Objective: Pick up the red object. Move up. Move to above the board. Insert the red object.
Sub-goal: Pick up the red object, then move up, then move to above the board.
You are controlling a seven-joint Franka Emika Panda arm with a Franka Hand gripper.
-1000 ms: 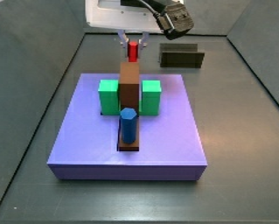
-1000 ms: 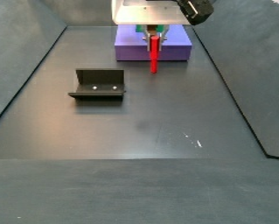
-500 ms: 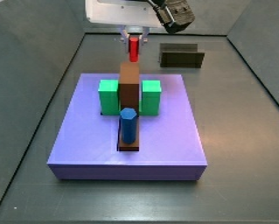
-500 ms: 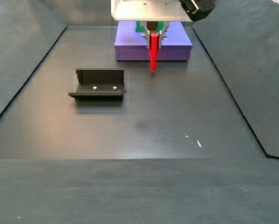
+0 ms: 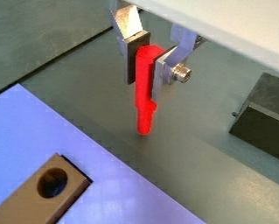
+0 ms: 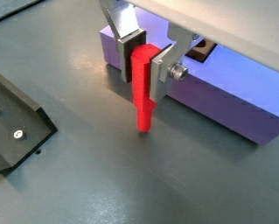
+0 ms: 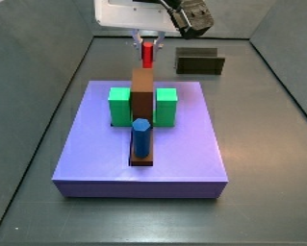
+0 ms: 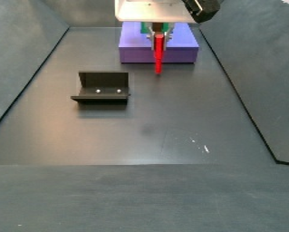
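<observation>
My gripper (image 7: 148,38) is shut on the upper end of the red object (image 7: 148,51), a slim red peg that hangs upright in the air. It is just past the far end of the board (image 7: 142,101), a long brown slab between two green blocks (image 7: 119,107). In both wrist views the gripper (image 5: 151,70) (image 6: 151,68) clamps the peg (image 5: 145,101) (image 6: 142,96) between its flat fingers. One hole of the board (image 5: 51,184) shows below. In a side view the gripper (image 8: 161,33) holds the peg (image 8: 158,56) in front of the platform.
A blue peg (image 7: 140,137) stands in the board's near end. The board lies on a large purple platform (image 7: 182,154) (image 6: 229,92) (image 8: 137,50). The dark fixture (image 8: 101,87) (image 7: 199,63) (image 6: 13,122) (image 5: 264,114) stands on the floor beside it.
The gripper has risen a little with the red peg in it. Nothing else has moved.
</observation>
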